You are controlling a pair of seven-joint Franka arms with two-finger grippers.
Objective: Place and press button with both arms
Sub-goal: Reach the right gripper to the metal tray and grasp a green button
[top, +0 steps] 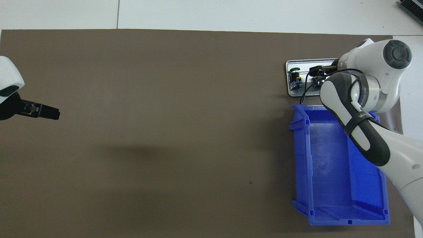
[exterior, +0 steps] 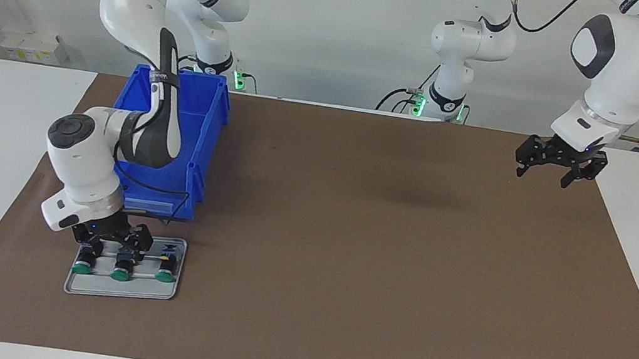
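Facing view: pick step, nothing placed or pressed yet. My right gripper [exterior: 111, 243] is down on the grey metal tray [exterior: 119, 289], which lies on the brown mat [exterior: 348, 241] at the right arm's end of the table, just farther from the robots than the blue bin [exterior: 173, 139]. Three green-capped buttons lie in a row on the tray; my fingers are spread, one near the end button [exterior: 84, 261] and one near the middle button [exterior: 122, 268], while the third button [exterior: 166, 269] stands clear of me. I can't tell which of the first two I'm straddling, and nothing is gripped. Next move, as I judge it: centre on one black body, then close and lift. The right arm is folded, elbow up over the bin, wrist pointing down. My left gripper [exterior: 556, 161] hangs released and empty over the mat's corner at the left arm's end, waiting. Overhead view: my right wrist covers most of the tray [top: 297, 94]; only one button [top: 295, 76] shows clearly, the gripper showing beside the wrist. The bin [top: 330, 165] is empty. My left gripper [top: 41, 111] pokes in from the edge over bare mat, holding nothing.
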